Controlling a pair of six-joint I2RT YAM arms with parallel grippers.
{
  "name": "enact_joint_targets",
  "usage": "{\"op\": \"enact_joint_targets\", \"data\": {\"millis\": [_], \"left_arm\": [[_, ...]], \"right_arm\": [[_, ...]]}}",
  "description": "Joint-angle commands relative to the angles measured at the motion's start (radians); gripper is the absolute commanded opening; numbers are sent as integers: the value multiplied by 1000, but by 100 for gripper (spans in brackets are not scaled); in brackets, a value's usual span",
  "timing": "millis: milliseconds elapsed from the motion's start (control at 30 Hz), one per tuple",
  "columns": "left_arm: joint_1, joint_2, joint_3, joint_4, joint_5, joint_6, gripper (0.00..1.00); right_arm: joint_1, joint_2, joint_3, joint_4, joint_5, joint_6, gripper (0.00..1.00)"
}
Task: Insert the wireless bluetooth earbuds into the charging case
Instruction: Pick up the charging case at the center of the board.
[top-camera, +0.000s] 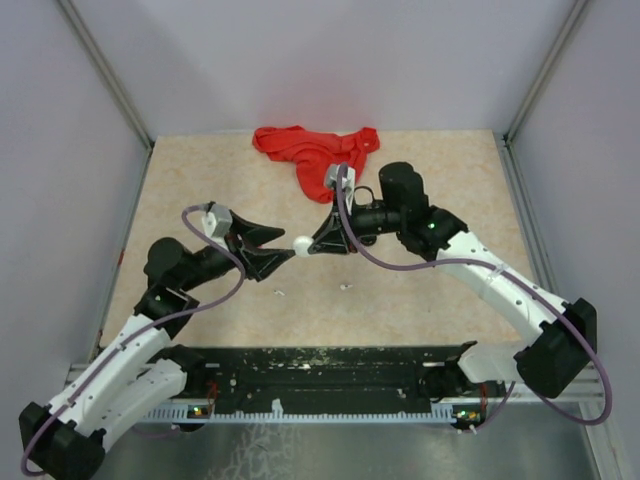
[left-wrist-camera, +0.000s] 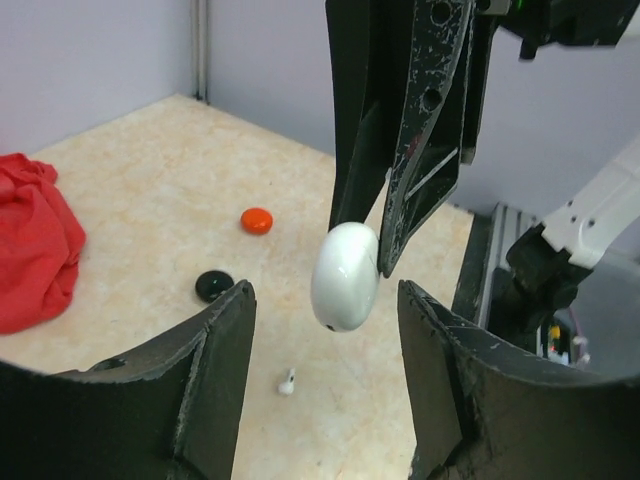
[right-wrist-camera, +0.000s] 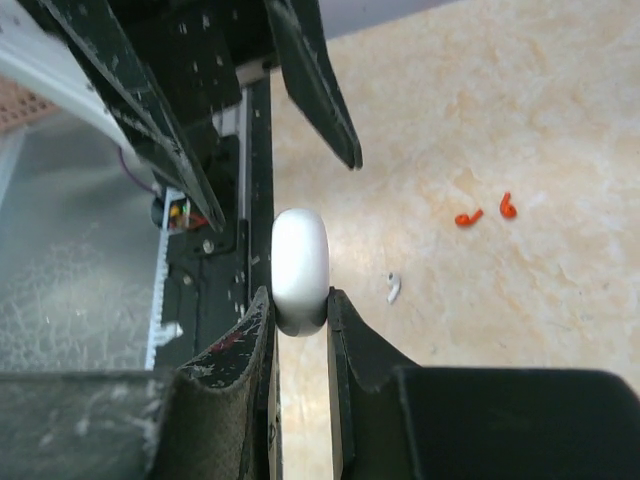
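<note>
Locate the white charging case (left-wrist-camera: 345, 277): a smooth, glossy, egg-shaped shell held in the air above the middle of the bench (top-camera: 200, 200). The right fingers (right-wrist-camera: 235, 370) are clamped on its two sides, and most of the shell projects beyond their tips. The left fingers (left-wrist-camera: 220, 360) stand wide, with the case just beyond their tips, not yet between them. Both pairs of fingers are matt black, wedge-shaped and scuffed pale along the edges.

Check the earbuds next. In the left wrist view, one white earbud (left-wrist-camera: 287, 381), a tiny bud with a short stem, lies on the bench below the held case. Two red earbuds (right-wrist-camera: 466, 217), small curved pieces, lie near each other without touching. The top view shows two white pieces (top-camera: 279, 293) well apart on the near side of the case. They are too small there to identify.

Two more cases rest on the bench: one red round case (left-wrist-camera: 257, 220) and one black round case (left-wrist-camera: 213, 286). Both are low, glossy discs, near each other but apart.

The bench is flat and beige, with a mottled stone pattern. One crumpled red cloth (top-camera: 315, 150) lies at its far edge. Pale walls close three sides. The black rail (top-camera: 330, 370) beside the arm bases bounds the near edge.
</note>
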Motion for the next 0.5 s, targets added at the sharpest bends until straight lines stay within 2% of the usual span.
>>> {"op": "enact_joint_targets", "data": {"millis": [0,200,467], "left_arm": [[-4,8,104,-265,101,218,64],[-3,126,250,-432,221,351,60],[-4,223,298,-477,369,400,58]], "right_arm": [[-7,-28,86,-239,-22,-229,1],[-4,-32,100,-274,-25,-295,1],[9,-17,133,-299,-7,-326,1]]}}
